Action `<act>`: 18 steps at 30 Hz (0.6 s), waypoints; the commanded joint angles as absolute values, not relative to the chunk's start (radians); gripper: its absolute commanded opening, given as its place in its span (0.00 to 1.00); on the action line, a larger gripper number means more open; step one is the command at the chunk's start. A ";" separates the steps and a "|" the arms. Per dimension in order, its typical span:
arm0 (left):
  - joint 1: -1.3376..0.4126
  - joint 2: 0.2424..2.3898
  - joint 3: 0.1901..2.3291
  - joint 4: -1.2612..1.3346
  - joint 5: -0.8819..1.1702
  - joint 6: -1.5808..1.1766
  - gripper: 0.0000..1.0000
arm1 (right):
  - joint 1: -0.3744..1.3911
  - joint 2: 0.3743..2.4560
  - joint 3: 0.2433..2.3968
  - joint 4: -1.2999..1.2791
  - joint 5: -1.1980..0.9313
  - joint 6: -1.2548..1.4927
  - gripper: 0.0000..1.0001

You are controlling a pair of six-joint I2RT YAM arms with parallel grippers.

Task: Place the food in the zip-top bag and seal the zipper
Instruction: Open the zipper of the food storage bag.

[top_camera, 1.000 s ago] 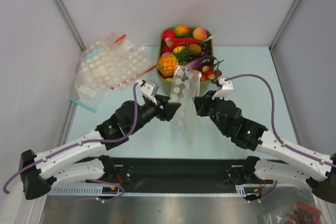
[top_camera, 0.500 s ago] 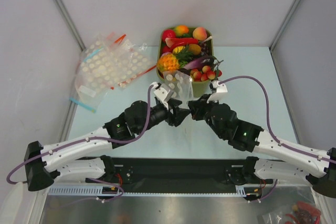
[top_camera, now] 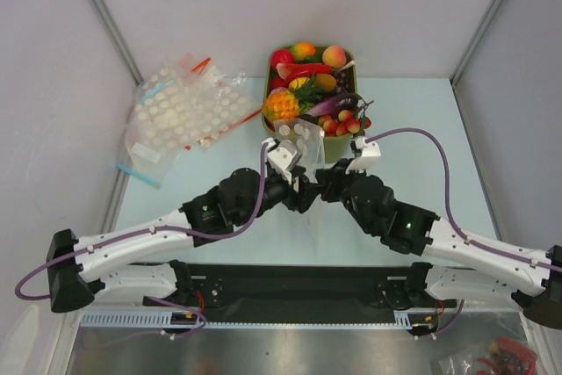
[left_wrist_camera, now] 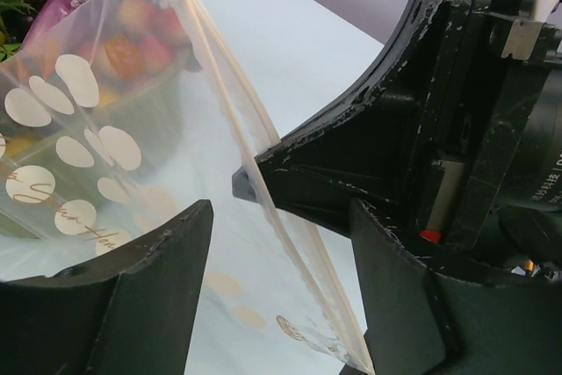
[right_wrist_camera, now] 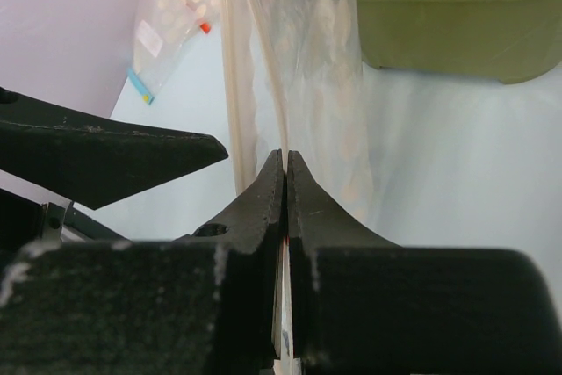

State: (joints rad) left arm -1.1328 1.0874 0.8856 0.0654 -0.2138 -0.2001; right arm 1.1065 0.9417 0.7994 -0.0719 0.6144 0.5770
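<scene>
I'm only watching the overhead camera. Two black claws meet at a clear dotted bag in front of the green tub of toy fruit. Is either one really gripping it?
Observer: Yes. The right wrist camera shows the right gripper pinched shut on the zip-top bag at its edge.
Operator: And the other claw?
Observer: The left wrist camera shows the left gripper with its jaws apart, clamping nothing.
Operator: Where's the closing strip, then?
Observer: The pale zipper runs down between those open jaws.
</scene>
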 commanded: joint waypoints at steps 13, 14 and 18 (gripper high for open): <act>-1.146 1.009 0.861 0.101 -0.244 -0.167 0.57 | 1.112 0.868 0.801 -0.011 0.729 0.606 0.00; -1.146 1.031 0.870 0.094 -0.239 -0.164 0.56 | 1.112 0.867 0.801 -0.011 0.729 0.607 0.00; -1.149 1.077 0.903 0.075 -0.222 -0.160 0.56 | 1.112 0.867 0.801 -0.011 0.726 0.607 0.00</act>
